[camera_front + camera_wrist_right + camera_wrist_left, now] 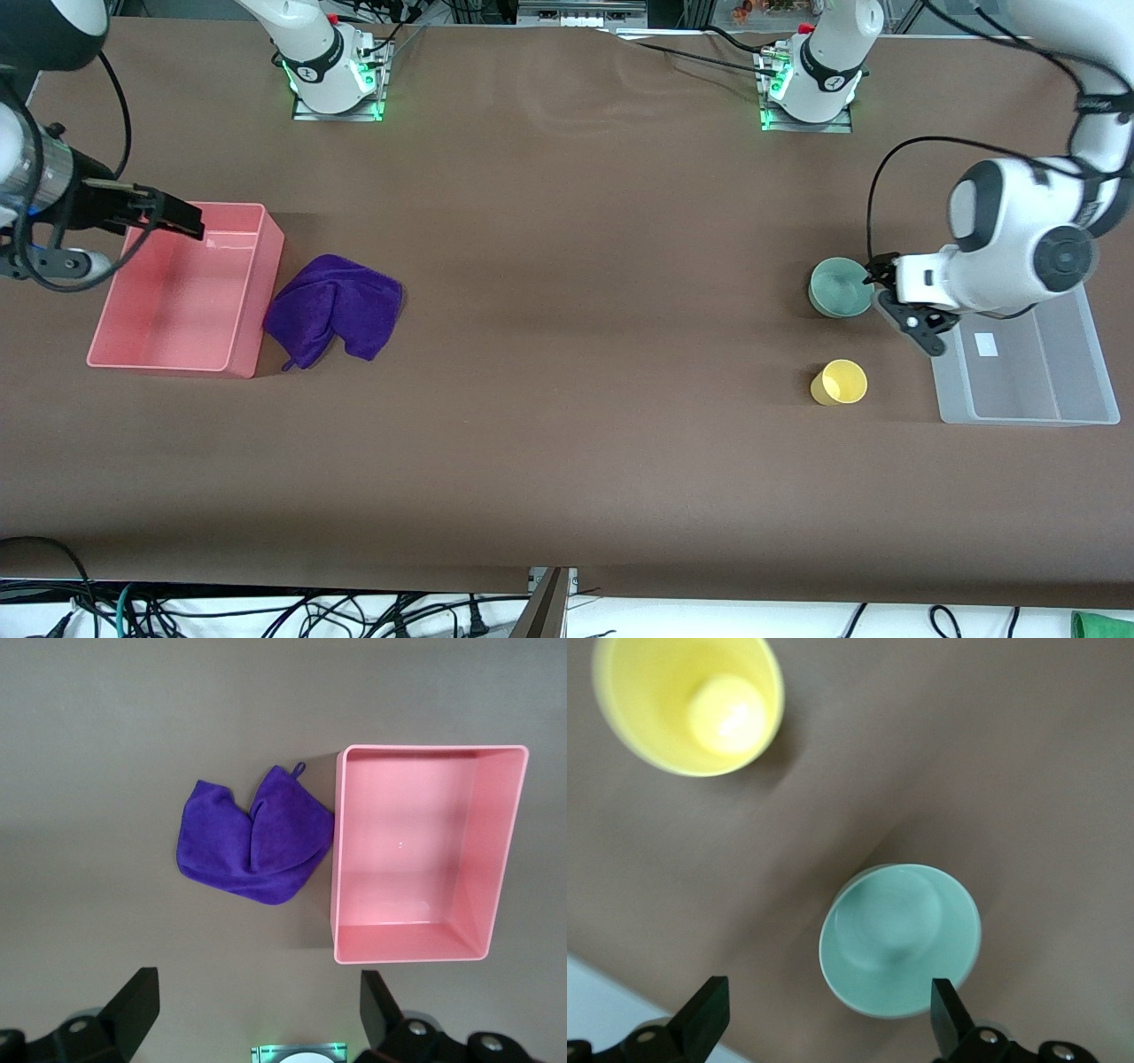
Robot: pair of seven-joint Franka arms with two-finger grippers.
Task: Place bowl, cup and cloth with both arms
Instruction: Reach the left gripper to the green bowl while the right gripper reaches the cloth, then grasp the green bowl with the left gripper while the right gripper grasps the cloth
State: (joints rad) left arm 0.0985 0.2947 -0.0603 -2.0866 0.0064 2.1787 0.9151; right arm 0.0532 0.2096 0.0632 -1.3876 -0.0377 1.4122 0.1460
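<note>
Left gripper (889,288) released, above and beside bowl (840,287), between bowl and clear bin (1028,416). Cup (839,382) nearer camera than bowl. Right gripper (168,217) spread, over pink bin (252,292); cloth (335,308) touching bin side.

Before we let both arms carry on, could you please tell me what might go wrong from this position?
1. The left claw is open above and beside the bowl; lowering and closing off-centre could push it away instead of gripping it.
2. The yellow cup stands close by and could be knocked.
3. The purple cloth lies against the pink bin; the open right claw, now over that bin, might snag its wall.
</note>
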